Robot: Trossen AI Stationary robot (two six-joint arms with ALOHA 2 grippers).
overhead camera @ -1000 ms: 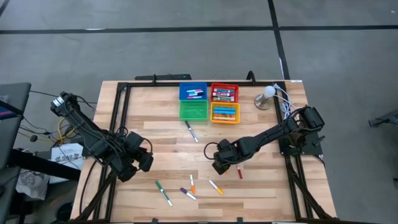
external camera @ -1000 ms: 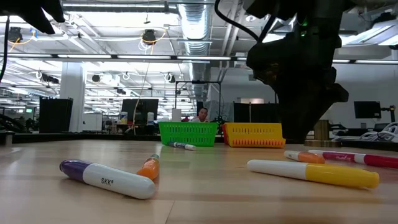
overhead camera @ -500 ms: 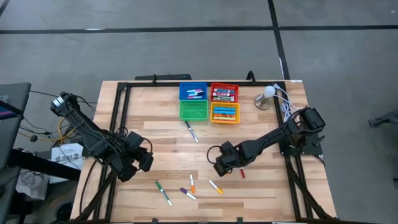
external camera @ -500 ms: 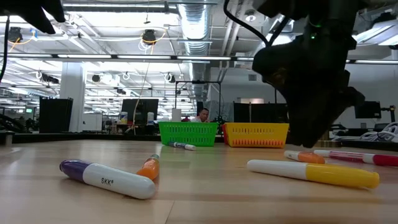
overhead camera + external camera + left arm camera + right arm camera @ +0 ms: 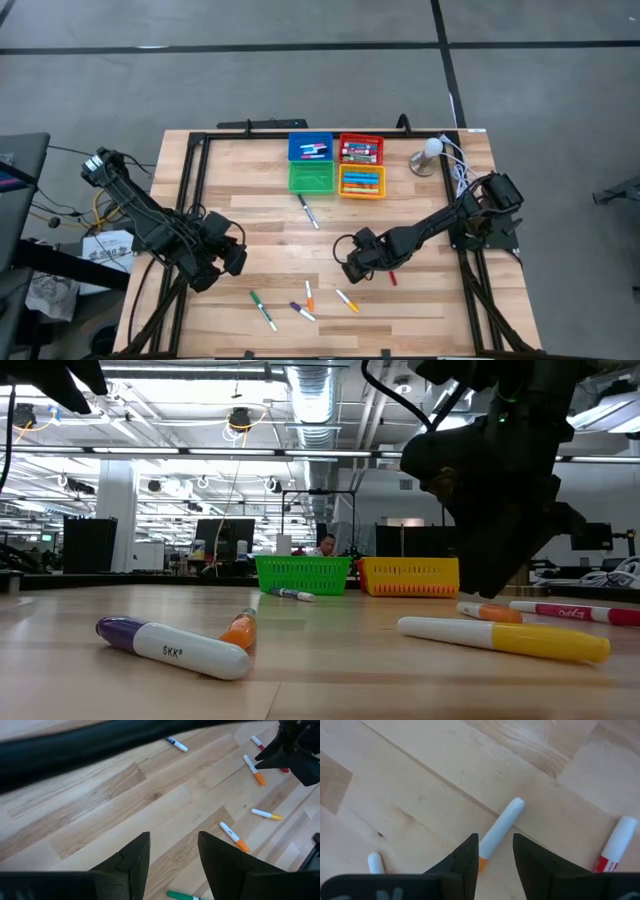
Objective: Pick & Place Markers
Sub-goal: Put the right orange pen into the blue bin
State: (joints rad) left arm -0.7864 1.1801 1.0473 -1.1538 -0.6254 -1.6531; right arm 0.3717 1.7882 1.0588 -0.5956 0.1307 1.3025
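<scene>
— Between our right gripper fingers, which stand apart, we see 1 orange-capped marker on the wood, its long axis running forward through the gap
— Left gripper, parted too, sits farther off

A robotics lab or industrial-style open workspace. Seen from above, a pale wooden table with a black metal frame stands on a plain grey floor marked with dark lines. Two dark robot arms are mounted at its sides, with loose cables trailing near one corner. Seen from table height, the room behind is large and open: an exposed ceiling with silver ducts, pipes and long strip lights, white columns, and rows of desks with dark computer monitors. A person sits far off among the desks. Small coloured plastic bins and scattered markers lie on the table.
</scene>
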